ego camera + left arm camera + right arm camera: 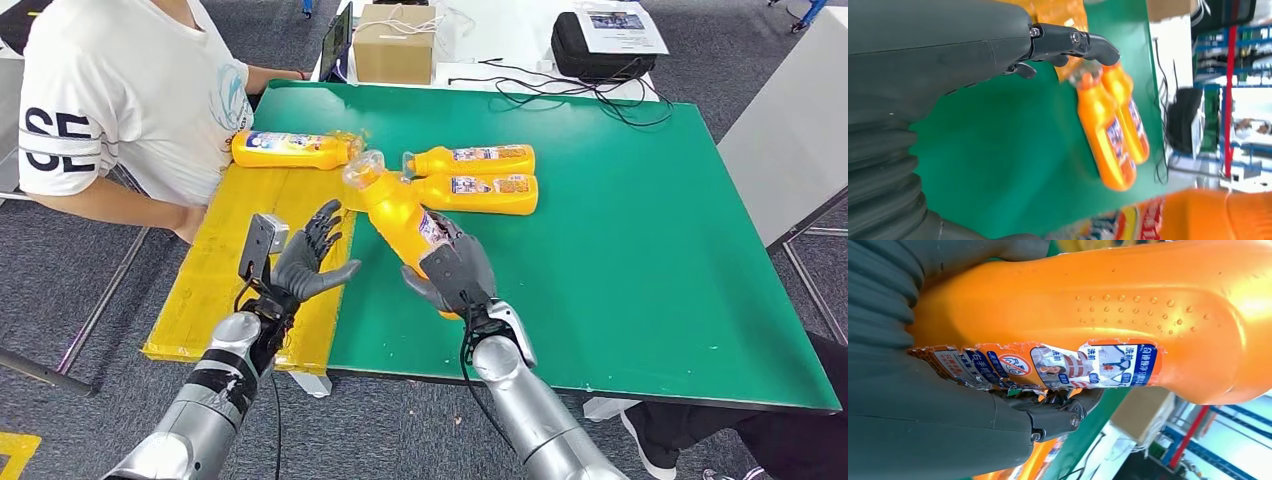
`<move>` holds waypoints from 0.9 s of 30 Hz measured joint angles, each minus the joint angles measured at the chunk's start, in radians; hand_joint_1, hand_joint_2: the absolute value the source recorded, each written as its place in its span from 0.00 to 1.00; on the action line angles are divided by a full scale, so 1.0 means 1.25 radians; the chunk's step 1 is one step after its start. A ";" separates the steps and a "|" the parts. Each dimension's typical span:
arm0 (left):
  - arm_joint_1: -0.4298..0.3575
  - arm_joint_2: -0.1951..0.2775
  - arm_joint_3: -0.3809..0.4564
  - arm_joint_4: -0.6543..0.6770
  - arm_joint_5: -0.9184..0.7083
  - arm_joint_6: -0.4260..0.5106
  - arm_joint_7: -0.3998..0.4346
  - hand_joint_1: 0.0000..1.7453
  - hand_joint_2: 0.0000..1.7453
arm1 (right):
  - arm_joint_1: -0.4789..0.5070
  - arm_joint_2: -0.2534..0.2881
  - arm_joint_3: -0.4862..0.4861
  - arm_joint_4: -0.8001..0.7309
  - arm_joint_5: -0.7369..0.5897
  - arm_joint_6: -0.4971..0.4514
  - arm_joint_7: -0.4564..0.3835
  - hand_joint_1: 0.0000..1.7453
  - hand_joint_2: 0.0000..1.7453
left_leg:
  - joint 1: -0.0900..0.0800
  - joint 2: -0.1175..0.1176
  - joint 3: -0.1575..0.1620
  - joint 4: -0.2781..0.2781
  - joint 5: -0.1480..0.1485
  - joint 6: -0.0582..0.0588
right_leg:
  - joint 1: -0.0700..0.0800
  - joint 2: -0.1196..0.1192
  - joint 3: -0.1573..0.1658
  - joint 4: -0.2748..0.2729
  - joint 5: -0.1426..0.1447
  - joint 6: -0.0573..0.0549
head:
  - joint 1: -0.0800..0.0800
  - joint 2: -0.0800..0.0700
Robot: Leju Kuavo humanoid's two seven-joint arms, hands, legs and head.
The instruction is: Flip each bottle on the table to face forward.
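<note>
My right hand (pixel 455 272) grips an orange bottle (pixel 395 208) by its lower body and holds it tilted above the green mat (pixel 640 250), clear cap (pixel 362 167) pointing away from me. Up close the bottle (pixel 1108 320) shows a torn label strip against my hand (pixel 948 430). My left hand (pixel 310 260) hovers open, palm facing right, just left of it over the yellow board (pixel 230 280). Two more orange bottles (pixel 470 159) (pixel 475 193) lie side by side on the mat, also seen as the pair of bottles (pixel 1115 130) past my left hand (pixel 948 55). A fourth bottle (pixel 290 149) lies on the board's far end.
A person in a white shirt (pixel 130 90) stands at the table's left, forearm near the yellow board. A cardboard box (pixel 395 42), a black bag (pixel 600 45) and cables (pixel 560 90) sit beyond the mat. The right half of the mat is bare.
</note>
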 joint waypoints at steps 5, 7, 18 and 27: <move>-0.012 -0.010 -0.020 0.002 0.027 -0.023 0.010 0.00 1.00 | 0.007 0.021 0.012 0.000 0.009 0.001 -0.018 1.00 1.00 | 0.000 0.000 0.000 0.000 0.000 0.000 | 0.000 0.000 0.000 0.000 0.000 0.000 | 0.000 0.000; -0.014 -0.010 -0.026 0.001 0.051 -0.037 0.018 0.00 1.00 | 0.007 0.024 0.017 0.000 0.009 0.005 -0.025 1.00 1.00 | 0.000 0.000 0.000 0.000 0.000 0.000 | 0.000 0.000 0.000 0.000 0.000 0.000 | 0.000 0.000; 0.052 0.012 -0.061 -0.097 0.229 -0.124 0.049 0.00 1.00 | 0.034 0.022 0.079 -0.007 0.038 -0.004 -0.052 1.00 1.00 | 0.000 0.000 -0.001 0.000 0.000 0.000 | 0.000 0.000 -0.001 0.000 0.000 0.000 | 0.000 0.000; 0.091 0.034 -0.080 -0.167 0.242 -0.132 0.052 0.00 1.00 | 0.062 0.008 0.093 -0.020 0.043 -0.011 -0.056 1.00 1.00 | 0.000 0.000 -0.001 0.000 0.000 0.000 | 0.000 0.000 -0.001 0.000 0.000 0.000 | 0.000 0.000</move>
